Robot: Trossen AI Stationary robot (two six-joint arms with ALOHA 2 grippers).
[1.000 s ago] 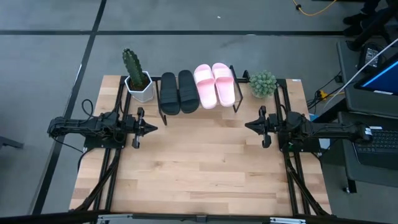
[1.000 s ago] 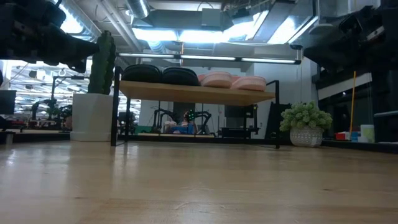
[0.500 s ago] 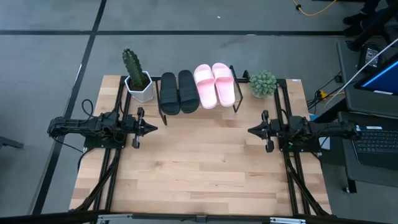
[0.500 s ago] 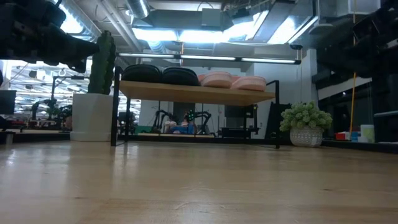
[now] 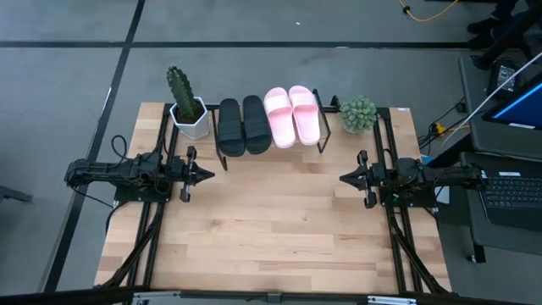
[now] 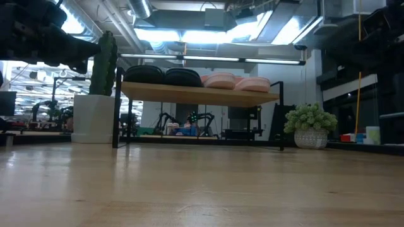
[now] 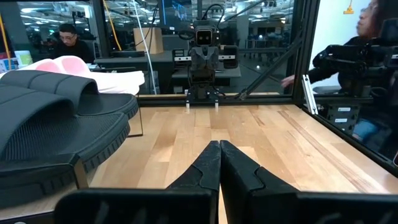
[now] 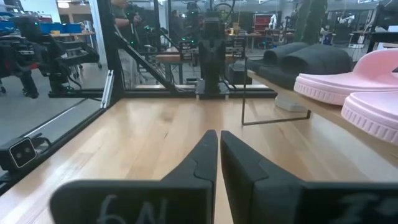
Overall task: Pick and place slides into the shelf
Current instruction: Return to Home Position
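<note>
My left claw (image 5: pixel 203 175), fingers pressed together, sits at the left of the table (image 5: pixel 279 229). The black slides (image 5: pixel 241 125) and pink slides (image 5: pixel 292 115) line the shelf (image 6: pixel 199 94) at the back. My right claw (image 5: pixel 345 179), likewise closed, sits opposite. Placing looks finished; I only need to settle home

Left pincer (image 5: pixel 209 175), right pincer (image 5: pixel 343 179): both closed.

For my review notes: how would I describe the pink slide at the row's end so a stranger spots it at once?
On the wooden table, a low shelf stands between a cactus and a bushy green plant, carrying four slides in a row. The one meant is the pink slide at the end beside the bushy plant; its pink twin borders a black slide.
</note>
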